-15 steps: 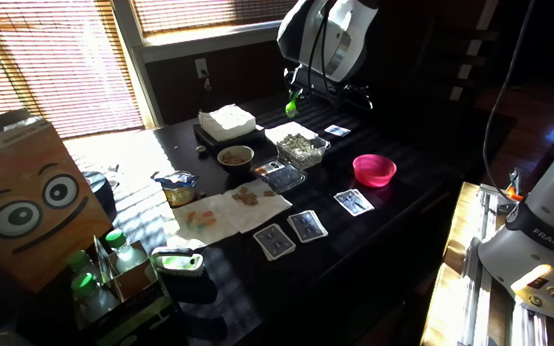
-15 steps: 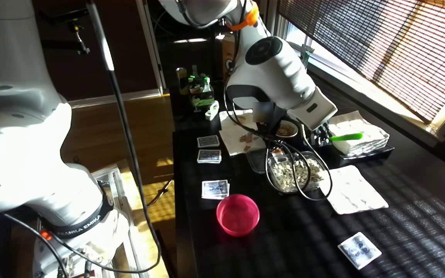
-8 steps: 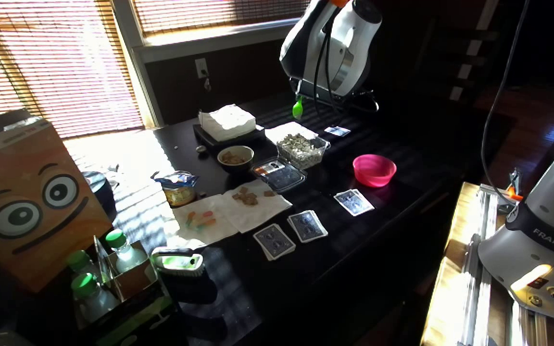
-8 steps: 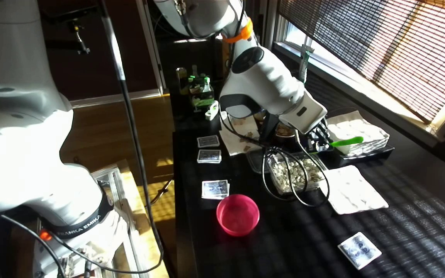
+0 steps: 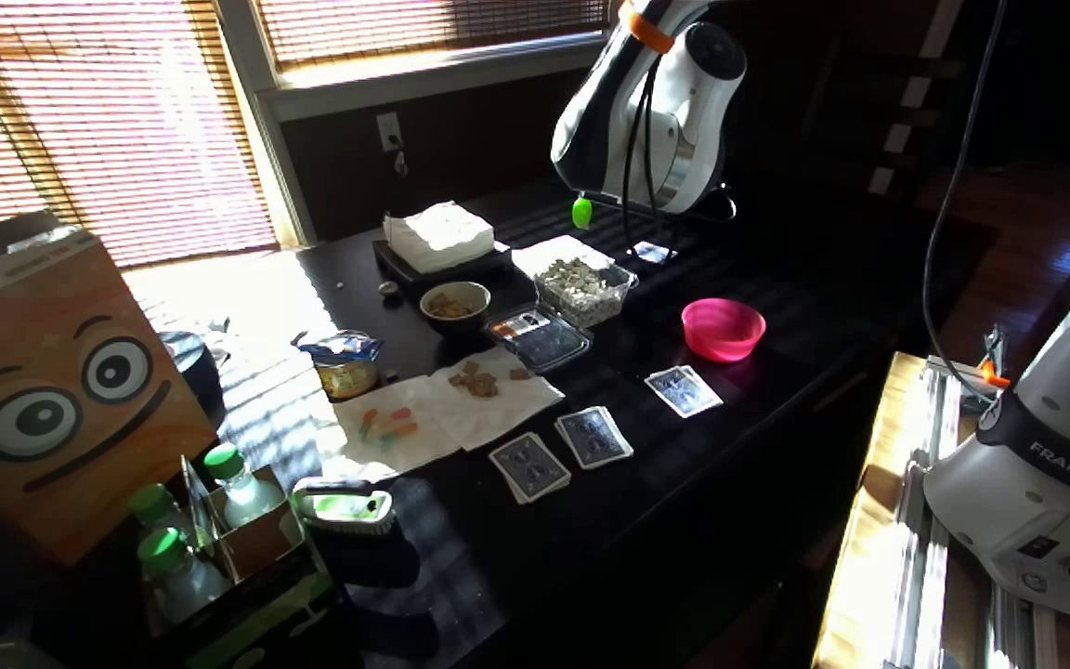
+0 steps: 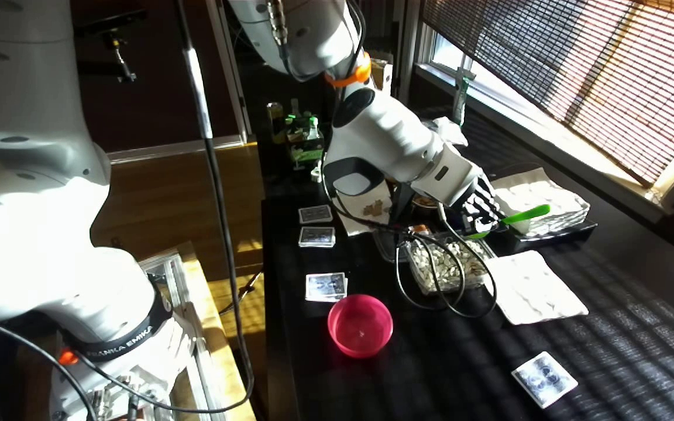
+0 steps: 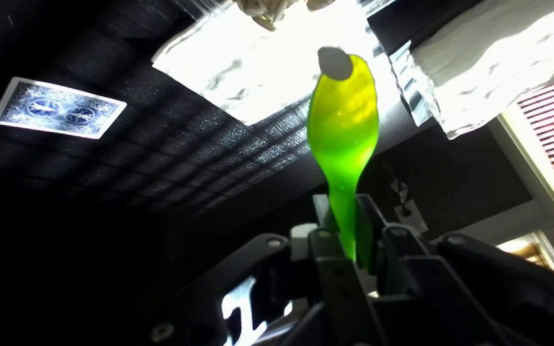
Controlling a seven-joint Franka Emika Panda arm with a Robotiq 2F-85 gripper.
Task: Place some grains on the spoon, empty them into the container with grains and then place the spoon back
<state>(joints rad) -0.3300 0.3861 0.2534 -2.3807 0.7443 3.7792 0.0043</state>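
Two high, distant views, one near, one surface [image 6: 442, 362]
In an exterior view, blinds [image 5: 108, 121] hang at ten o'clock, robot base [image 5: 1046, 511] at four; in an exterior view, robot base [image 6: 112, 292] at eight, blinds [image 6: 606, 64] at two. Both look down, sharing the pink bowl [image 5: 724, 347]. The wrist view looks along the claw [image 7: 344, 205], at six o'clock.

Home setting. Woven blinds [image 6: 635, 76] beyond one long desk [image 6: 430, 374] edge. Wood floor [image 6: 173, 193] past the opposite one, playing cards [image 6: 316, 236] just inside.
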